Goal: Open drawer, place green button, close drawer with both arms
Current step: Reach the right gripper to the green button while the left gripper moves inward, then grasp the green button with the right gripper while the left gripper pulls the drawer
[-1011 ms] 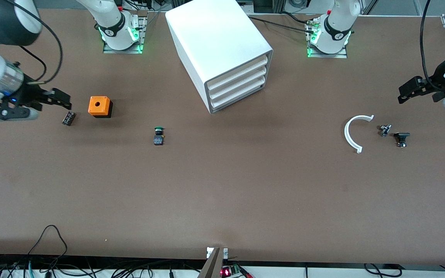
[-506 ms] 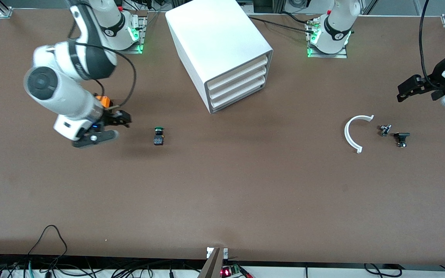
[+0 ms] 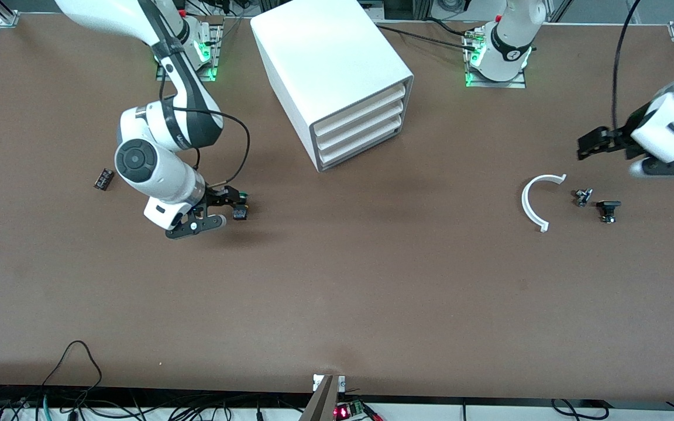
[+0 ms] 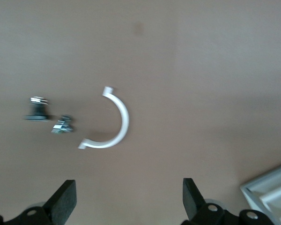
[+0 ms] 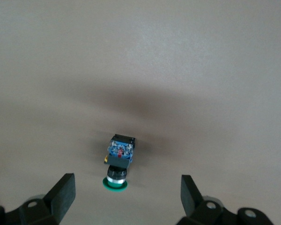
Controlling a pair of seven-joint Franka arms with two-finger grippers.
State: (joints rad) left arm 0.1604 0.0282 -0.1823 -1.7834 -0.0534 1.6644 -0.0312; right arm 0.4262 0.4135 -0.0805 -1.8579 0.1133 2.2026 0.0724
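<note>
Front view: cabinet [image 3: 337, 76] stands on the bench [image 3: 337, 292] between the two arm bases, its three drawers shut; the drawer [image 3: 360, 147] is the lowest. The button [image 3: 240, 207] lies on the bench, nearer to the camera than the cabinet and toward the right arm's end. The right gripper [image 3: 220, 206] is well above the button, holding nothing. A small black part [image 3: 103, 178] lies nearer the right arm's end than the cabinet. The left gripper [image 3: 597, 143] hangs over the bench toward the left arm's end, above a white arc [image 3: 536, 202] and two small dark parts [image 3: 597, 203].

Left wrist view: jaws wide apart, both fingers [image 4: 63, 201] empty, with the arc [image 4: 113, 123] and the dark parts [image 4: 49, 118] below and a cabinet corner [image 4: 269, 190] at the edge.

Right wrist view: jaws wide apart and empty; the button [image 5: 118, 161] lies on its side below the fingers [image 5: 61, 194], not touched, green cap toward the camera.
</note>
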